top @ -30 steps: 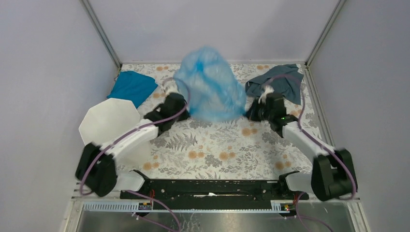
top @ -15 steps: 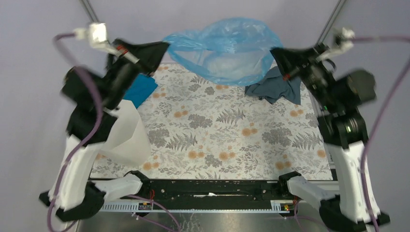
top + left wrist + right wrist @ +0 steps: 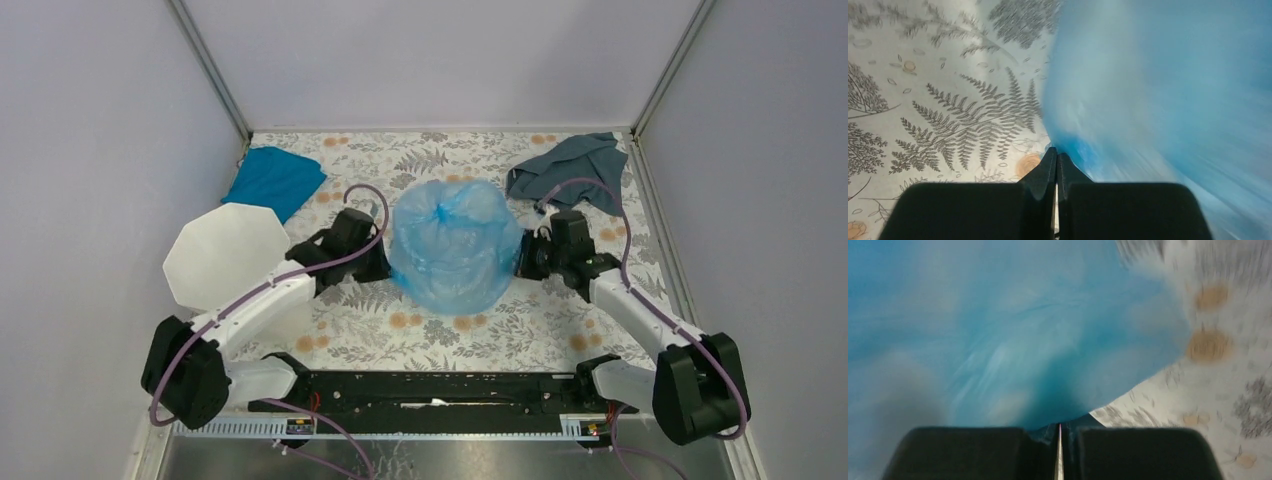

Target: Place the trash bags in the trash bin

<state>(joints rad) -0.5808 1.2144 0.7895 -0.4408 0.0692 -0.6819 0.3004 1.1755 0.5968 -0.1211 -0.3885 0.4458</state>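
Note:
The light-blue translucent trash bag [image 3: 452,243] billows like a dome over the middle of the table, held low between both arms. My left gripper [image 3: 385,262] is shut on the bag's left edge; in the left wrist view [image 3: 1057,156] its jaws are pressed together against the blue film [image 3: 1168,85]. My right gripper [image 3: 519,256] is shut on the bag's right edge; in the right wrist view [image 3: 1060,427] the film [image 3: 998,330] fills the picture above the closed jaws. The white octagonal trash bin [image 3: 222,255] stands at the left, beside my left arm.
An opaque teal-blue cloth [image 3: 275,180] lies at the back left. A grey-blue cloth [image 3: 572,172] lies at the back right. The table has a floral cover [image 3: 470,330] and is walled on three sides.
Both arms were raised high and spread with the bag stretched between them half a second ago. They have come down low over the table, and the bag has ballooned into a dome.

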